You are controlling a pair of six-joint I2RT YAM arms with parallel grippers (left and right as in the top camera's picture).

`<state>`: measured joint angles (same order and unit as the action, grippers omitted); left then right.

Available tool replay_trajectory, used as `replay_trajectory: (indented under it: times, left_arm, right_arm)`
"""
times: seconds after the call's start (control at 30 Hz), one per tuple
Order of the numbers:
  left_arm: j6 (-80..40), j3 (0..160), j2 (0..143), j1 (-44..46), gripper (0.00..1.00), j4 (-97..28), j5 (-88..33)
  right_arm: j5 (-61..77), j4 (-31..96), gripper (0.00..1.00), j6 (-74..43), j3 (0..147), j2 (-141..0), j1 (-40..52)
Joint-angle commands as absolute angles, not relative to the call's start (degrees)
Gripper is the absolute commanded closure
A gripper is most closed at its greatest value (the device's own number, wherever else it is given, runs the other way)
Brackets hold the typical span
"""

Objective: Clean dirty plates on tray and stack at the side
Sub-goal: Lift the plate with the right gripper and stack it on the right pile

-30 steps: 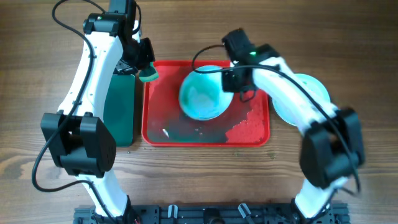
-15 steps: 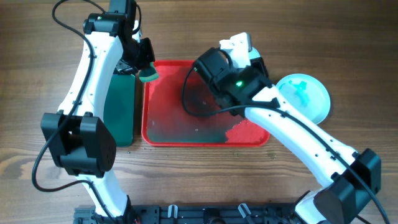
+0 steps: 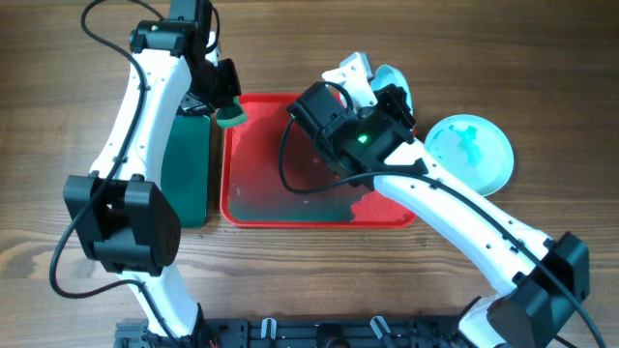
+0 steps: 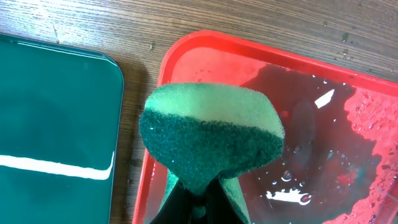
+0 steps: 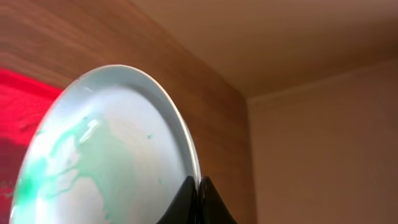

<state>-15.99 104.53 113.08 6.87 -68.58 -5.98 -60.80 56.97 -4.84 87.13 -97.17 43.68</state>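
Observation:
My right gripper (image 3: 389, 94) is shut on the rim of a pale aqua plate (image 5: 106, 155) with green smears. It holds the plate tilted on edge above the back right of the red tray (image 3: 253, 208), and only a sliver of the plate (image 3: 397, 81) shows from overhead. Another aqua plate (image 3: 471, 150) with green smears lies on the table to the right of the tray. A white plate is not in view. My left gripper (image 3: 224, 108) is shut on a green sponge (image 4: 211, 140) over the tray's back left corner (image 4: 186, 56).
A dark green tray (image 3: 187, 169) lies left of the red tray, also in the left wrist view (image 4: 56, 124). The red tray floor (image 4: 323, 143) is wet with a dark greenish film. My right arm (image 3: 426, 193) spans the tray's right half.
The right arm has lifted the aqua plate off the tray, turned it on edge and carried it toward the back right. The left arm and sponge have not moved.

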Motion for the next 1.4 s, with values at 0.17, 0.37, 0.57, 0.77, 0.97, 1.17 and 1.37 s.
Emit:
replay_trajectory:
  times: [0.17, 0.37, 0.57, 0.77, 0.97, 1.17, 1.37]
  left_arm:
    - [-15.40, 104.90, 113.43, 6.52, 0.96, -68.38, -7.03]
    - [-15.42, 104.90, 113.43, 6.52, 0.96, -67.68, -7.03]
    - [-15.42, 104.90, 113.40, 6.52, 0.96, -67.68, -7.03]
    - [-15.42, 104.90, 113.43, 6.63, 0.96, -67.66, -7.03]
    - [-15.42, 104.90, 113.43, 6.63, 0.96, -67.53, -7.03]
    - [-15.42, 104.90, 113.40, 6.63, 0.96, -67.53, -7.03]
    - [-15.44, 104.71, 113.40, 6.63, 0.96, -67.51, -7.05]
  right_arm:
    - [-10.46, 47.13, 0.96, -16.73, 79.79, -98.17, 31.22]
    - [-0.73, 38.72, 0.96, -16.56, 70.46, -100.07, 23.79]
    - [0.60, 36.56, 0.96, -15.18, 67.46, -107.72, 23.59]
    - [4.58, 32.86, 0.84, -13.54, 67.46, -114.15, 23.59]
    - [6.59, 32.91, 0.96, -13.61, 67.42, -114.98, 23.59]
    - [-5.37, 35.73, 0.96, -20.23, 67.44, -103.94, 23.66]
    - [-43.92, 41.08, 0.96, -19.09, 67.44, -88.33, 29.08]
